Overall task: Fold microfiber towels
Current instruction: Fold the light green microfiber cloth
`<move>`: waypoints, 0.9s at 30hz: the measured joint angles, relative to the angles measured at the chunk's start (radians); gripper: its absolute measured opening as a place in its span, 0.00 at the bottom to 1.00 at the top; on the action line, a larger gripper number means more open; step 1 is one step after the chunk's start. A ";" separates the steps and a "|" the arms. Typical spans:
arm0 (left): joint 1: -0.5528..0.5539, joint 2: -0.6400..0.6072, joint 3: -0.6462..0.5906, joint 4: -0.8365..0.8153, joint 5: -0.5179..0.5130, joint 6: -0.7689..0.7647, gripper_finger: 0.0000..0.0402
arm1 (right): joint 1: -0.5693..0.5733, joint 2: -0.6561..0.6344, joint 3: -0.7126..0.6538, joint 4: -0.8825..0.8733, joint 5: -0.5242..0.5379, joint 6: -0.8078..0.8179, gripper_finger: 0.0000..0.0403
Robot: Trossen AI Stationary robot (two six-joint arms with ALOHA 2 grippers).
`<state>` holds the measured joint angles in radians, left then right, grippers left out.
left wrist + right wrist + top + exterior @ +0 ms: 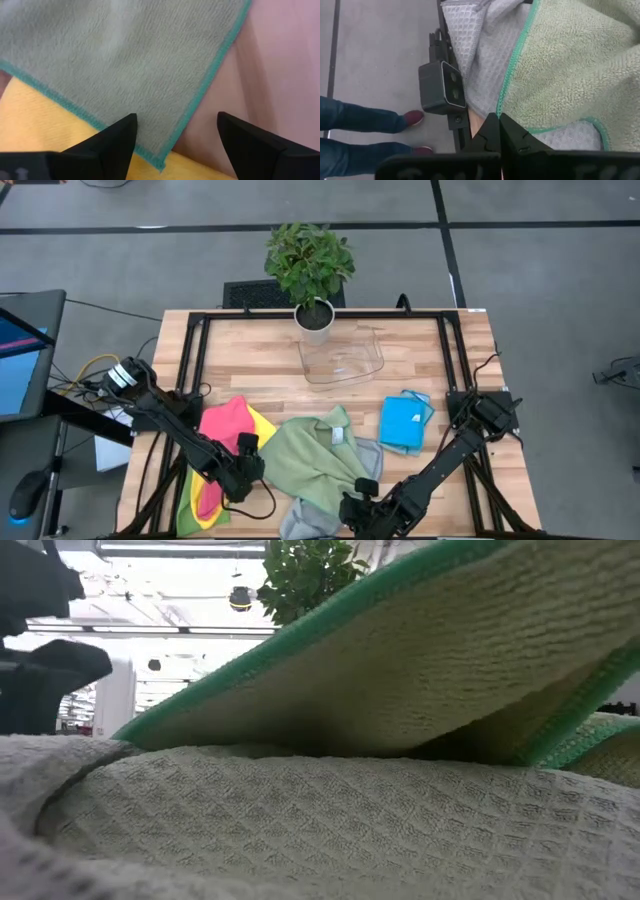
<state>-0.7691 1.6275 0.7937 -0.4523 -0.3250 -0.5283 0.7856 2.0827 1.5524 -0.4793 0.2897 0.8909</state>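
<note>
At the near edge of the table point(420, 350) we see the green towel point(315, 455) spread mid-table over a grey towel point(300, 520), its near-right corner right at the right gripper point(362, 502). Its fingers are closed tight at the green hem, though we can't confirm cloth is actually pinched. The left gripper point(243, 465) sits at the towel's left side with fingers wide apart and empty, hovering over a teal-edged corner point(160, 162) lying on the bare table and yellow towel point(262, 423). We judge the fold runs from the right gripper's corner away across the green towel toward the far edge, so the right arm is nearer and leads; the folded blue towel point(405, 423) lies clear to the right.
</note>
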 joint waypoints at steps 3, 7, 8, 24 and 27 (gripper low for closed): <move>0.003 0.022 0.005 -0.020 -0.010 0.023 0.67 | -0.001 0.000 0.000 0.000 0.000 0.001 0.02; 0.003 0.023 0.002 0.009 -0.022 0.086 0.67 | 0.000 0.000 0.000 0.000 0.000 0.002 0.02; 0.004 0.023 0.002 0.018 -0.023 0.116 0.66 | 0.000 0.000 0.000 0.000 0.000 0.007 0.02; 0.077 0.077 0.014 0.030 0.080 0.110 0.02 | 0.034 0.000 0.000 0.000 0.001 0.115 0.02; 0.081 0.075 0.072 -0.058 0.128 0.000 0.01 | 0.044 0.000 0.027 -0.024 0.002 0.131 0.02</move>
<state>-0.6880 1.7025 0.8658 -0.5103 -0.1972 -0.5280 0.8298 2.0827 1.5789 -0.5037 0.2912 1.0218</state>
